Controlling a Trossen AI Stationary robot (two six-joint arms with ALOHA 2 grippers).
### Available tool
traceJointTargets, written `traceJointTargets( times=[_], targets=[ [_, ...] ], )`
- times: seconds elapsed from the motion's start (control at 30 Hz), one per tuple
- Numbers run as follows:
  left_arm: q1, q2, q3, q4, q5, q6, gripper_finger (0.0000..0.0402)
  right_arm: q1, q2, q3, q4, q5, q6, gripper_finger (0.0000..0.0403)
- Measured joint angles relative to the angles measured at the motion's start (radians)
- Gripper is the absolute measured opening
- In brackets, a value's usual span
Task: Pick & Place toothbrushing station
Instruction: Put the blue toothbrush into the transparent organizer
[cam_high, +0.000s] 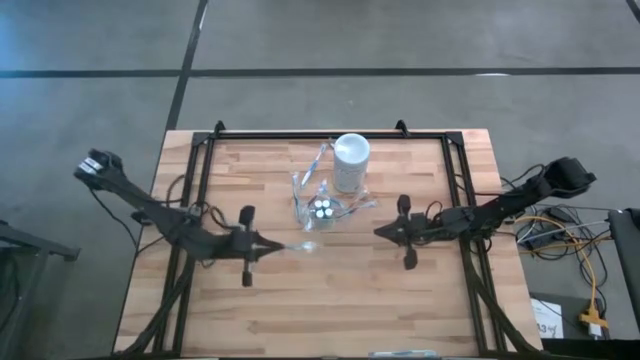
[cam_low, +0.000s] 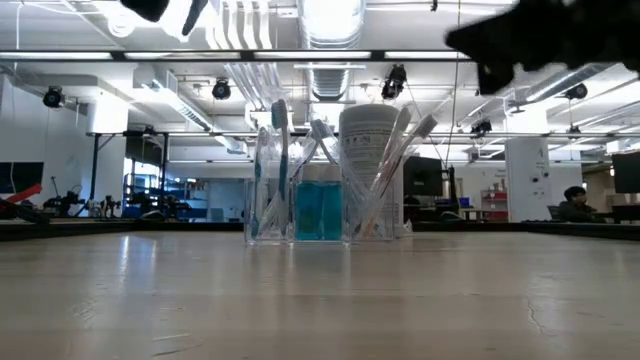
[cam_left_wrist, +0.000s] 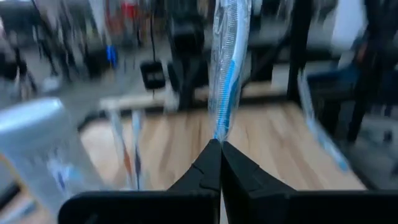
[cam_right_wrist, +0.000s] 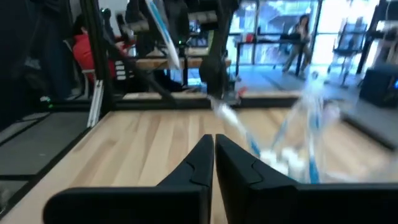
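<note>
The toothbrushing station stands at the table's middle. A tall white cup (cam_high: 351, 160) is at the far side, and next to it a clear holder (cam_high: 322, 208) has teal white-capped tubes (cam_low: 318, 210) in it. Pale blue-white toothbrushes (cam_low: 280, 150) lean in them. My left gripper (cam_high: 277, 245) is left of the holder and nearer the front, shut on one wrapped toothbrush (cam_left_wrist: 227, 74). My right gripper (cam_high: 378, 232) is right of the holder, shut with nothing in it (cam_right_wrist: 213, 142). My left gripper pinches the toothbrush by one end (cam_left_wrist: 217, 134) between its two fingertips. The fingers lie level and come from the table's left. The brush sticks out past the fingertips (cam_high: 305, 245), clear of the table and apart from the holder.
A black frame (cam_high: 330, 137) runs round the wooden table top, with bare wood at the near side (cam_high: 320, 310). Cables (cam_high: 560, 235) lie off the right edge. People (cam_right_wrist: 84, 43) show in the room beyond the table.
</note>
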Motion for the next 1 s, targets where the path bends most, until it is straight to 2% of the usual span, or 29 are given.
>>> traceJointTargets(
  times=[0.1,0.23,0.37,0.53,0.67,0.83,1.0],
  targets=[
    [0.027,-0.049,-0.173,0.34,0.041,0.091,0.0,0.0,0.085,0.11,0.001,0.002,-0.062,0.0043],
    [0.085,-0.07,-0.293,0.567,0.07,0.12,0.0,-0.034,0.191,0.254,0.001,0.02,-0.093,0.0098],
    [0.156,-0.061,-0.309,0.585,0.136,0.116,0.0,-0.104,0.31,0.382,0.069,0.015,-0.13,0.0154],
    [0.218,-0.043,-0.281,0.578,0.205,0.13,0.0,-0.19,0.443,0.553,0.063,-0.15,-0.085,0.0215],
    [0.248,-0.039,-0.258,0.559,0.217,0.159,0.0,-0.234,0.544,0.671,0.06,-0.188,-0.051,0.0253],
    [0.275,-0.039,-0.245,0.519,0.217,0.166,0.0,-0.255,0.632,0.78,0.052,-0.259,-0.034,0.0282],
    [0.285,-0.039,-0.251,0.513,0.213,0.164,0.0,-0.257,0.668,0.882,-0.069,-0.289,-0.024,0.0281]
  ],
)
